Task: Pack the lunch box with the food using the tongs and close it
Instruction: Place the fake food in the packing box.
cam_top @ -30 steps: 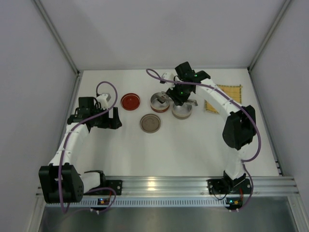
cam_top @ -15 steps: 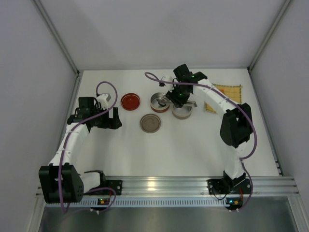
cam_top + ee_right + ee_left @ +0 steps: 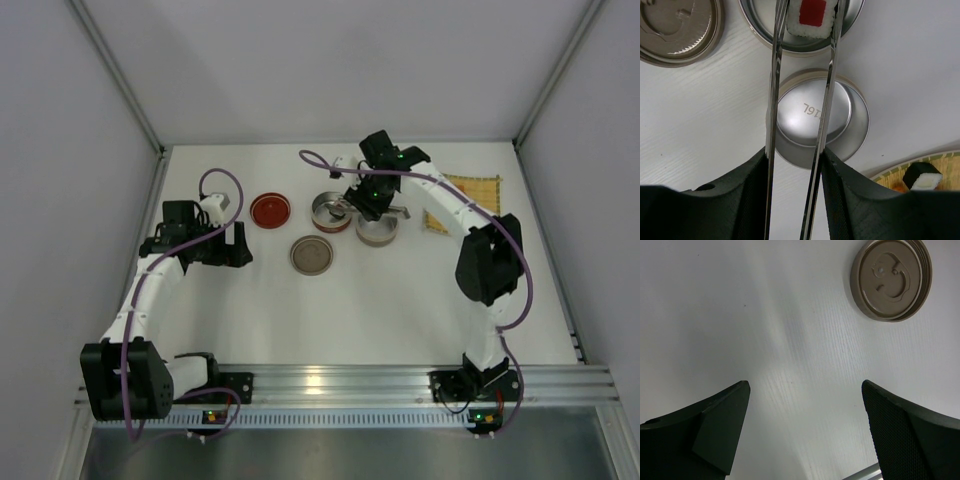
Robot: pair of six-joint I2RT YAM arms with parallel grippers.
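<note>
1. Clamping the tongs in the right tool, tips pinching a white-and-red piece just above the far tin.
2. Holding the left tool spread wide and empty above bare desk, near the tan lid.
3. Seemingly midway through packing: near tin empty, more food waiting on the yellow mat.
4. Left to do: dropping this piece, fetching the rest, closing up; red lid lying apart.

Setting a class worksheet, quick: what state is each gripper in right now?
Left gripper: open, holding nothing.
Right gripper: shut on the tongs, which pinch a food piece.
</note>
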